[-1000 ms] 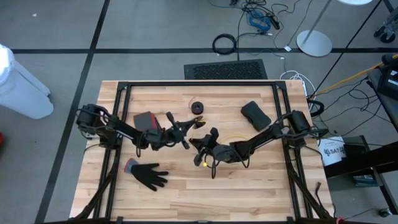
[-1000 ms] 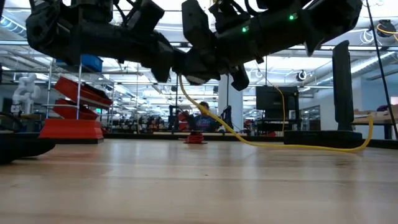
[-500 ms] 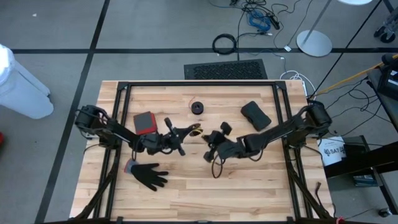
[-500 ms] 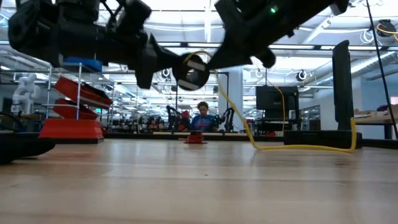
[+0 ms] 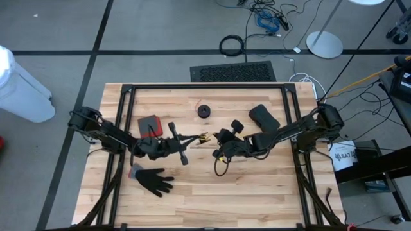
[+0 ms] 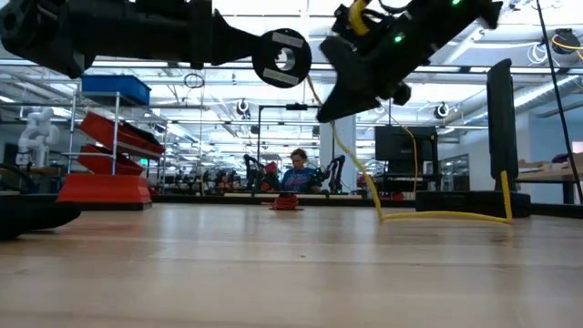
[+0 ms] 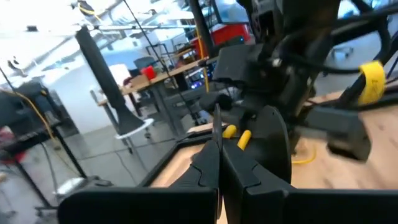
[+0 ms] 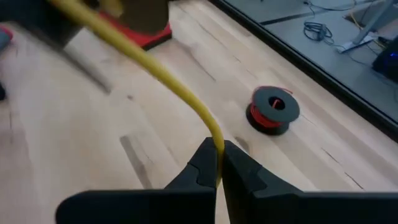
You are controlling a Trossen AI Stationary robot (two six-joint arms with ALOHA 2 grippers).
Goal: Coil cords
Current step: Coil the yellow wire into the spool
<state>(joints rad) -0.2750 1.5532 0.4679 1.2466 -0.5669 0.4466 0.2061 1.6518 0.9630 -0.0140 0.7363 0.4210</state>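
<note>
Yellow-orange thin cord [image 5: 220,162] sits at centre frame in the high view, strung between the 2 grippers above the light wooden slatted table [image 5: 257,199]; part of it droops onto the boards under the right arm. Left gripper [image 5: 203,136], reaching in from the left edge toward centre, has its fingers pressed together on a small black spool with the cord on it; the left wrist view shows the spool and bits of yellow cord just past the closed fingertips. Right gripper [image 5: 219,153], coming in from the right edge, is clamped on the cord: in the right wrist view the yellow line [image 8: 155,68] runs up out of the pinched fingers [image 8: 205,163]. Low view: both arms hang above the tabletop, the cord [image 6: 428,215] drops from the right gripper [image 6: 330,111] to the boards and trails toward the right of frame. Small black-and-red spool [image 5: 204,111] lies upper centre of the table, apart from both grippers; also seen in the right wrist view [image 8: 272,109]. Flat red-and-black block [image 5: 149,124] lies left of centre, black glove [image 5: 151,179] at lower left, black padded pouch [image 5: 263,117] at upper right. No second cord could be made out.
</note>
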